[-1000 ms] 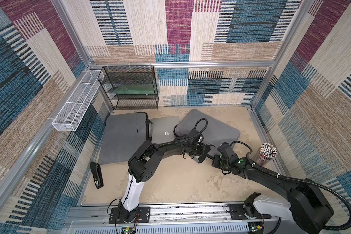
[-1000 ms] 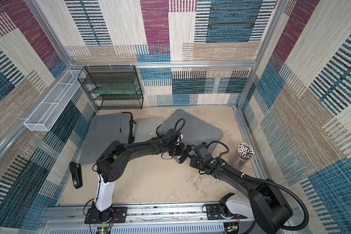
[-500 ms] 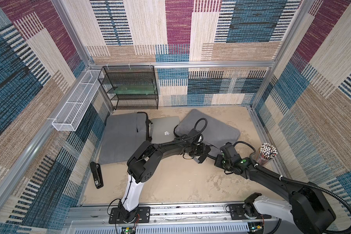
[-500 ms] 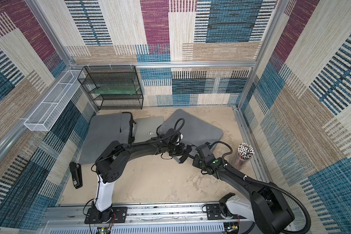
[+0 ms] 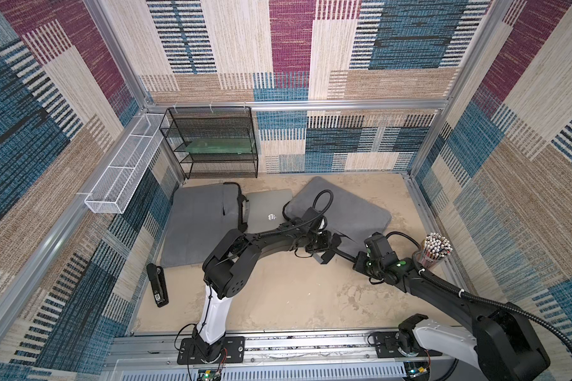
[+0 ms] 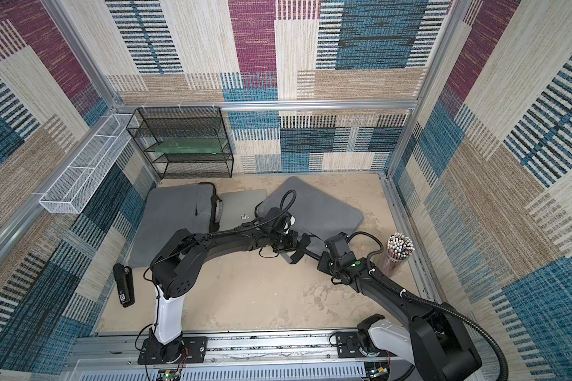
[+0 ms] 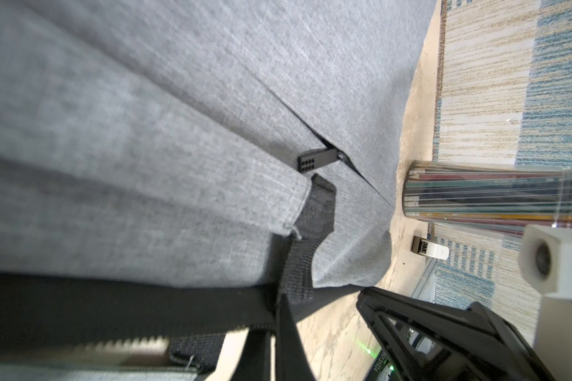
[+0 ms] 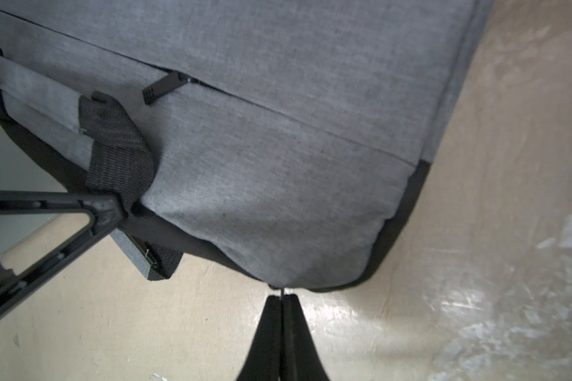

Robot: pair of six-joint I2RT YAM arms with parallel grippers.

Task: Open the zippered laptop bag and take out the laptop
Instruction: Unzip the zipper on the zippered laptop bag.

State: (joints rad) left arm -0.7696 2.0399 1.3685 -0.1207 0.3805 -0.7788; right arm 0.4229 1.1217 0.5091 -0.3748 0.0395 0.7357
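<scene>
Laptop bag [image 5: 347,211] is lying on the table [image 5: 278,297], right of centre, with its near corner lifting toward me. I am keeping my left end effector [image 7: 274,325] closed on the black handle strap [image 7: 306,250] to anchor the bag. My right end effector [image 8: 280,297] is pinched on a small tab [image 8: 279,289] at the bag's near edge. I am judging this tab to be the main zipper pull, though it is too small to confirm. Over the last second my right arm has been shifting slightly toward the pencil cup [image 5: 425,260] while the left arm is holding position, and the fabric at the pinched corner is tenting toward my fingertips. I am reading this as the pull stroke just starting: tension is building, but no gap is showing along the main edge. The front pocket zipper [image 8: 162,87] is sitting partway along its seam and is not the target. The bag's contents are staying hidden. A silver laptop [image 5: 266,207] is lying on the table between this bag and a second grey bag [image 5: 199,224]. The pencil cup is holding a full bundle of pencils. The black mesh shelf [image 5: 212,171] is carrying a flat green item [image 5: 218,148] on its middle tier, and nothing is showing in the white wire basket [image 5: 126,171].
</scene>
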